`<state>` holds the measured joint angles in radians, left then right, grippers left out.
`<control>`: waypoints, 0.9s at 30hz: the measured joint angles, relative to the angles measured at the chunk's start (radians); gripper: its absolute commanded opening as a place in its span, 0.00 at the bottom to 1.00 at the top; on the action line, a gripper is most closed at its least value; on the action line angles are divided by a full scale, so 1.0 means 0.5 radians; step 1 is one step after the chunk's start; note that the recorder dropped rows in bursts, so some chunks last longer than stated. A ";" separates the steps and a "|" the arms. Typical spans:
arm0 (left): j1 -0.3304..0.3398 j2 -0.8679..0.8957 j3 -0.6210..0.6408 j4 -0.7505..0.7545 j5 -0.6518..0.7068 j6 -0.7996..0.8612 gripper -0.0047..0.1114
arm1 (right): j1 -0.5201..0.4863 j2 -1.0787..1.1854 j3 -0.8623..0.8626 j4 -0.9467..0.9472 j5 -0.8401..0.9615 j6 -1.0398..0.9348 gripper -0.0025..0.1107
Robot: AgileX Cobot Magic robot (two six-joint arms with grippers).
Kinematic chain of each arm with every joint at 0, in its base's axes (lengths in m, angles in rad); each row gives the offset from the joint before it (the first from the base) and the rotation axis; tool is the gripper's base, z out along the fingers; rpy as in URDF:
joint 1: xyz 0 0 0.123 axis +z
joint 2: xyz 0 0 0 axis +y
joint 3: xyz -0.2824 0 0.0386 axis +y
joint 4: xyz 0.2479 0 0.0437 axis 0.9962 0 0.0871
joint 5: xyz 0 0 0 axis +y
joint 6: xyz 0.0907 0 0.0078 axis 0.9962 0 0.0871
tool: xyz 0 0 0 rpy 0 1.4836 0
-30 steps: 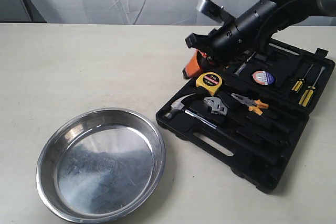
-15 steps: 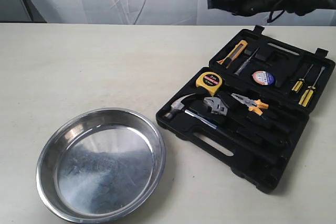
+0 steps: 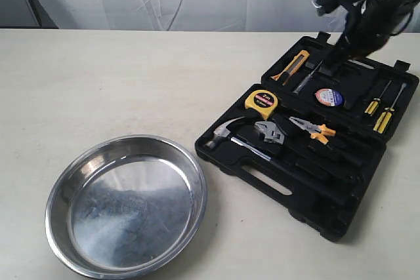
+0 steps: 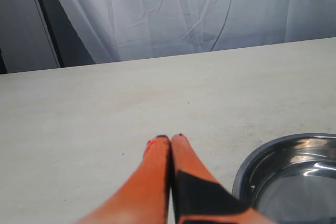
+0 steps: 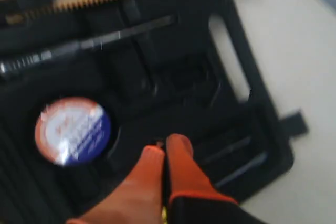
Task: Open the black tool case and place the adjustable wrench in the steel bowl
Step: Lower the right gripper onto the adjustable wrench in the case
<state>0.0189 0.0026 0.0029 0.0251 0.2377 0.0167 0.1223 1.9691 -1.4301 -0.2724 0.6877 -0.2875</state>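
The black tool case (image 3: 308, 209) lies open at the right of the table, its lid flat at the back. In its near half the adjustable wrench (image 3: 269, 133) rests between the claw hammer (image 3: 226, 133) and the orange-handled pliers (image 3: 314, 128). The steel bowl (image 3: 125, 202) sits at the front left with nothing in it. My right arm (image 3: 364, 18) hangs over the lid's far side. Its orange fingers meet, so my right gripper (image 5: 164, 148) is shut and holds nothing, above the case lid (image 5: 220, 77). My left gripper (image 4: 170, 139) is shut over bare table beside the bowl (image 4: 294, 177).
A yellow tape measure (image 3: 261, 101), a utility knife (image 3: 291, 65), a round tape roll (image 3: 328, 96) and two yellow-handled screwdrivers (image 3: 382, 111) also fill the case. The roll (image 5: 72, 129) lies near my right fingers. A white curtain hangs behind the table.
My right arm has swung from over the case's left side to the right. It now points down over the back of the lid. The tools and bowl have not moved.
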 measured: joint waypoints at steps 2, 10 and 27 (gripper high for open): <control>0.000 0.000 0.000 0.000 0.000 0.000 0.04 | -0.003 0.000 0.000 -0.015 0.306 0.180 0.01; 0.000 0.000 0.000 0.000 0.000 0.000 0.04 | -0.003 -0.003 0.000 0.684 1.038 0.108 0.01; 0.000 0.000 0.000 0.000 0.000 0.000 0.04 | 0.255 -0.003 0.074 1.088 1.063 -0.391 0.45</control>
<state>0.0189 0.0026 0.0029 0.0251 0.2377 0.0167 0.2498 1.9678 -1.3933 0.2714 1.2191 -0.4832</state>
